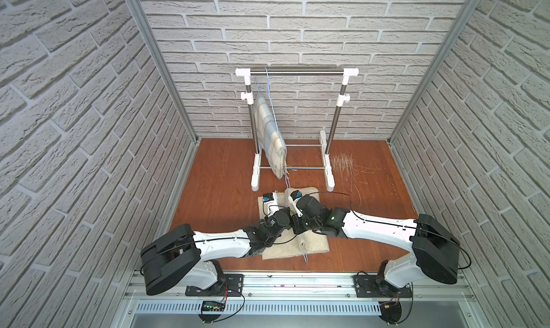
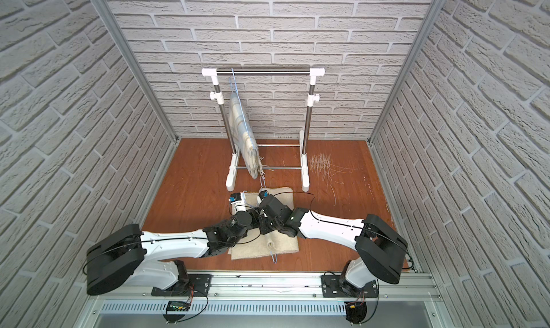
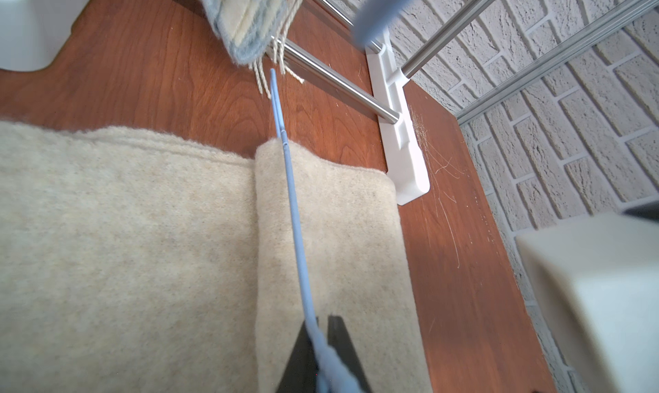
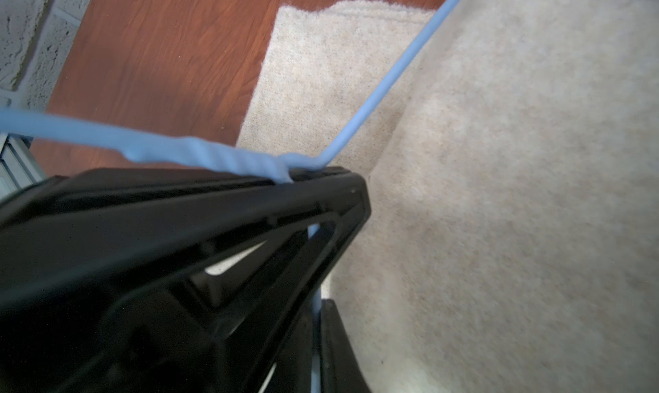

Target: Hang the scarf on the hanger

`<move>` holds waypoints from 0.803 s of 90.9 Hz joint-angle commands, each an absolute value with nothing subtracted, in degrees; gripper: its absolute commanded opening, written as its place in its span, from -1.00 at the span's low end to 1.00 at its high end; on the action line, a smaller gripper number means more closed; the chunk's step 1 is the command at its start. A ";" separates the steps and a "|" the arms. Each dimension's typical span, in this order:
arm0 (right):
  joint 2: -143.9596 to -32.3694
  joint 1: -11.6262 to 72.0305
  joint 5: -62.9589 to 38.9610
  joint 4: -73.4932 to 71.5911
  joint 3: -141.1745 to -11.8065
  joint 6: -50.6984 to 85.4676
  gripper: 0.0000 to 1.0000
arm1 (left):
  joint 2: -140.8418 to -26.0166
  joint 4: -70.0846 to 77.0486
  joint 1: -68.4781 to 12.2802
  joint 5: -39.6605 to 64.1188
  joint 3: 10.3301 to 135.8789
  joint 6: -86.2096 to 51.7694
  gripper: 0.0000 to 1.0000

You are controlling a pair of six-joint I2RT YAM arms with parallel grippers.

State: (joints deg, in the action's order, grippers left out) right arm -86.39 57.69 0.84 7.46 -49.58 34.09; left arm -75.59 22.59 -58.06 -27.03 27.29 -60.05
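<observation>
Blue hanger across a flat beige scarf.
The left claw straddles the hanger wire, pinching or loose I cannot tell; the scarf lies on the worktop, just before the rack; the right claw is clamped on the hanger's plain side wire.

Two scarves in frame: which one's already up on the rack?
The blue-and-cream plaid scarf, hanging from the rack. The plain beige scarf lies flat on the table.
</observation>
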 commanded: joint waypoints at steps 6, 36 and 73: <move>-85.55 56.12 4.84 8.42 -47.77 35.68 -0.94 | -67.13 21.11 -59.06 -26.79 27.21 -56.26 0.39; -79.08 51.62 -2.18 5.70 -42.46 35.07 -0.94 | -50.61 5.45 -57.12 -26.02 24.25 -58.27 0.58; -71.08 50.04 -1.93 7.51 -38.00 34.88 -0.94 | -70.33 25.00 -50.87 -13.43 25.73 -58.72 0.71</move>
